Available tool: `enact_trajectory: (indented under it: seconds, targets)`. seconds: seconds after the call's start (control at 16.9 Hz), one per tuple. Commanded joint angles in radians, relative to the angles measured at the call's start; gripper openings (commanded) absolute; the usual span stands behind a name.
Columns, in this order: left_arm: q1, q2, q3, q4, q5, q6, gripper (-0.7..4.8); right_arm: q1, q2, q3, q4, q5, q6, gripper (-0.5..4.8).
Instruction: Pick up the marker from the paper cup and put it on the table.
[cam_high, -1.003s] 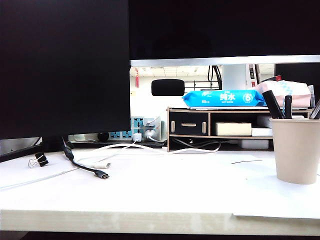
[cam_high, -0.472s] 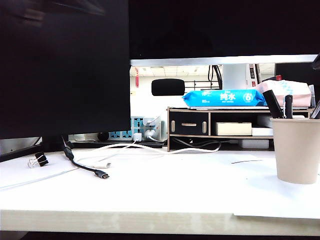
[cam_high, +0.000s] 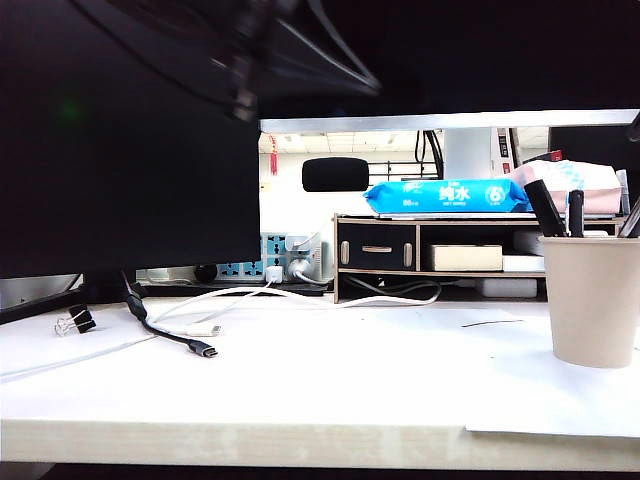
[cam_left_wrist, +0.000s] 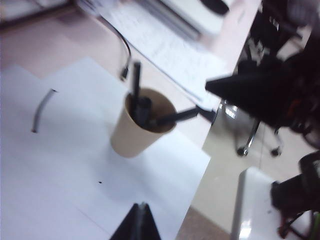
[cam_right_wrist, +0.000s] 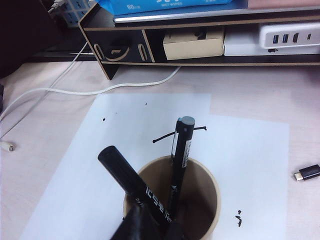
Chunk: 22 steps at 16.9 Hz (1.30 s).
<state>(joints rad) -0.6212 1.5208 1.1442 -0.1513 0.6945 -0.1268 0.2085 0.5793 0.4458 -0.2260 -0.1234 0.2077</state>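
Observation:
The beige paper cup stands on a white sheet at the table's right side, with several black pens in it. The marker is slim with a pale label band and stands upright in the cup; it also shows in the exterior view. A thicker black pen with white lettering leans beside it. My right gripper is shut and empty, hanging just over the cup's near rim. My left gripper is shut and empty, above the sheet and short of the cup. The left arm is a blur overhead.
A black-and-wood desk organiser with a blue wipes pack stands behind the cup. A black USB cable, white cables and a binder clip lie at the left. A dark monitor fills the upper left.
The left arm has swung into the top of the exterior view as a dark blur. The cup and its pens have not moved.

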Motion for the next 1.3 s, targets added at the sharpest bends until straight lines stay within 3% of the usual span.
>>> enact_trajectory:
  seconds: [0.06,0.35,0.47,0.83,0.94,1.06,1.3]
  targets:
    - [-0.069,0.036,0.004,0.056,-0.115,0.024,-0.05,0.001,0.013,0.006,-0.017,0.006,-0.006,-0.01]
    - [-0.098,0.066,0.004,0.085,-0.134,0.021,-0.05,0.002,0.042,0.007,0.0,-0.055,-0.03,0.07]
    - [-0.096,0.066,0.004,0.085,-0.134,0.022,-0.05,0.002,0.071,0.008,0.014,-0.109,-0.048,1.18]
    - [-0.095,0.066,0.004,0.077,-0.134,0.022,-0.05,0.003,0.129,0.009,0.156,-0.131,-0.072,1.17]
    - [-0.095,0.066,0.004,0.079,-0.138,0.021,-0.05,0.003,0.137,0.009,0.153,-0.154,-0.108,1.18]
    - [-0.096,0.066,0.004,0.079,-0.138,0.021,-0.05,0.004,0.16,0.01,0.156,-0.169,-0.115,1.6]
    - [-0.095,0.066,0.004,0.078,-0.138,0.021,-0.05,0.039,0.239,0.029,0.172,-0.159,-0.151,1.6]
